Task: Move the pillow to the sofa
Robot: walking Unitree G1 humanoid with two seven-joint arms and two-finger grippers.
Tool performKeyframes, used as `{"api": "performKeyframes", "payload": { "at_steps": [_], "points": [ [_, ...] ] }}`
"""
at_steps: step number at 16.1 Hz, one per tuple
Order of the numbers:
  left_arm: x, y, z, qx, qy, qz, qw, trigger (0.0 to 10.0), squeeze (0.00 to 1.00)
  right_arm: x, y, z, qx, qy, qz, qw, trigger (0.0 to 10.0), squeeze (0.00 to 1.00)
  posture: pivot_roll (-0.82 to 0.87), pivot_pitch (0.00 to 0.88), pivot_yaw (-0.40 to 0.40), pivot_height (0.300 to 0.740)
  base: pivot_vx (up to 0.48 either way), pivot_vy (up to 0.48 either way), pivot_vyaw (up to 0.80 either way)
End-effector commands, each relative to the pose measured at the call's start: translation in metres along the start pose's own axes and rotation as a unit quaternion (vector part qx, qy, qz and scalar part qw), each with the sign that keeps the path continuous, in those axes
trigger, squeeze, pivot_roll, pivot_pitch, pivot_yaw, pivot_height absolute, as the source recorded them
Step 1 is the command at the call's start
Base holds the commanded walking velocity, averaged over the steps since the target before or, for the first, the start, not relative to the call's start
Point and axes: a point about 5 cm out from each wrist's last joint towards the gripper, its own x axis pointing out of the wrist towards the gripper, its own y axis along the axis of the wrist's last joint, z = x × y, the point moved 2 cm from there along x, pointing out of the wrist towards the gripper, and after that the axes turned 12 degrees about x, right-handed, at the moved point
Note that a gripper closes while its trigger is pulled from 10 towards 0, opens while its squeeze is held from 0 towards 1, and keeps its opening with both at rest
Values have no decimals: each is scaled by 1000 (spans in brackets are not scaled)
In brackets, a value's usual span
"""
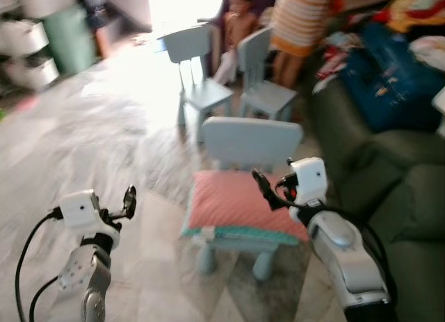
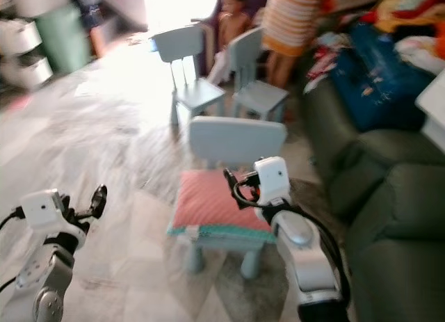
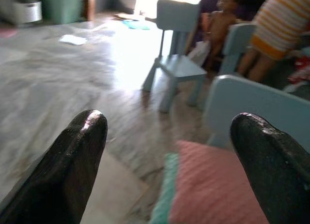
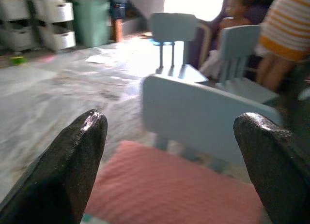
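Observation:
A pink pillow (image 1: pixel 233 204) with a teal edge lies flat on the seat of a small pale blue chair (image 1: pixel 252 141) just in front of me. The dark green sofa (image 1: pixel 396 197) runs along the right. My right gripper (image 1: pixel 262 185) hovers open over the pillow's right side, at the chair back; in the right wrist view its fingers (image 4: pixel 72 161) stand wide apart above the pillow (image 4: pixel 164 190). My left gripper (image 1: pixel 129 197) is open, raised left of the chair and apart from it; the left wrist view looks past its fingers (image 3: pixel 72 161) at the pillow (image 3: pixel 213 190).
Two more small blue chairs (image 1: pixel 201 85) stand further back. A person in a striped top (image 1: pixel 306 23) and a seated child (image 1: pixel 240 23) are behind them. A blue bag (image 1: pixel 389 78) and clothes pile on the sofa. Storage bins (image 1: pixel 31 51) line the far left. Open floor lies to the left.

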Motion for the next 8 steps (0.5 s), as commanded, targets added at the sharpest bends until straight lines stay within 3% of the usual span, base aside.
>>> {"api": "performKeyframes", "payload": {
  "at_steps": [1,3,8],
  "points": [
    [0,-5,9,0,-11,-10,1000,10000,0,-4,3,8,-7,-15,6,1000,10000,0,-42,5,-19,740,480,0,0],
    [1,-5,11,4,-16,-12,1000,10000,0,-4,4,7,-9,-15,8,1000,10000,0,-44,5,-19,740,480,0,0],
    [4,-8,15,-5,-11,-21,1000,10000,0,-5,3,8,-11,-16,7,1000,10000,0,-45,5,-19,740,0,0,0]
  ]
}}
